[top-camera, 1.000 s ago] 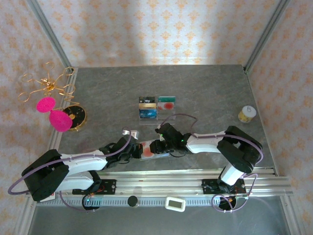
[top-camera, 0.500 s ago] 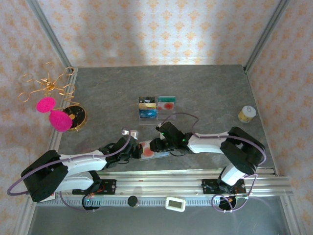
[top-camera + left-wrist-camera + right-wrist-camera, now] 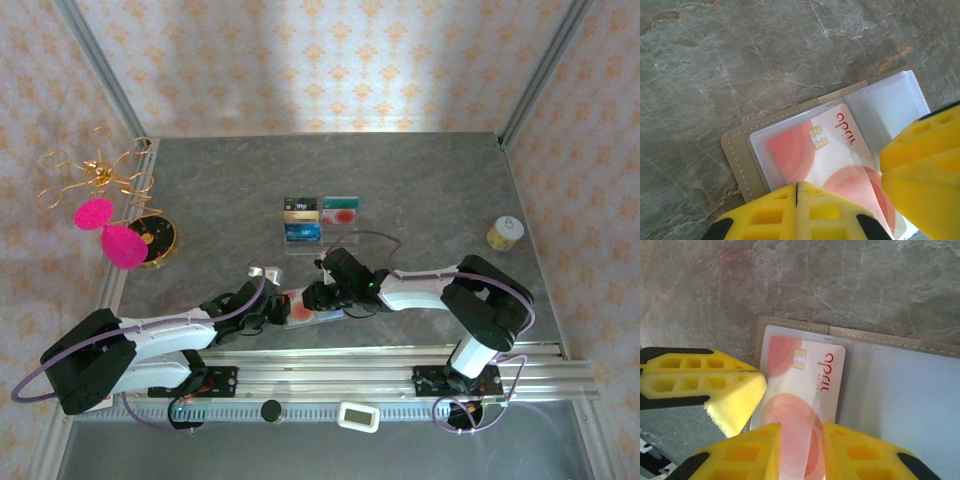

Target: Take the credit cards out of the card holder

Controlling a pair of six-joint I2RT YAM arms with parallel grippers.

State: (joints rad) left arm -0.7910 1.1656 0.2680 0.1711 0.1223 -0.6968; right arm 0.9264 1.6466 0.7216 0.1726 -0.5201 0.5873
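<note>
The card holder (image 3: pixel 740 155) lies open and flat on the stone table, olive-grey rim around a pale lining (image 3: pixel 900 390). A pale credit card (image 3: pixel 810 375) with round red blotches and a chip sits in its clear sleeve (image 3: pixel 790 150). My left gripper (image 3: pixel 797 189) is shut, its yellow tips at the holder's left end by the card's edge. My right gripper (image 3: pixel 802 432) is open a little, its two fingers standing on the card with a strip of it showing between them. From above, both grippers (image 3: pixel 275 312) (image 3: pixel 318 296) meet over the holder (image 3: pixel 310 306).
A clear acrylic tray (image 3: pixel 318 222) with cards stands behind the holder. A gold wire stand with pink pompoms (image 3: pixel 100 215) and a round black disc (image 3: pixel 155 238) are at the left, a small yellow jar (image 3: pixel 504 233) at the right. The rail (image 3: pixel 360 370) runs along the near edge.
The right arm has edged slightly left over the holder and its jaws have narrowed a little. The left gripper stays shut in place.
</note>
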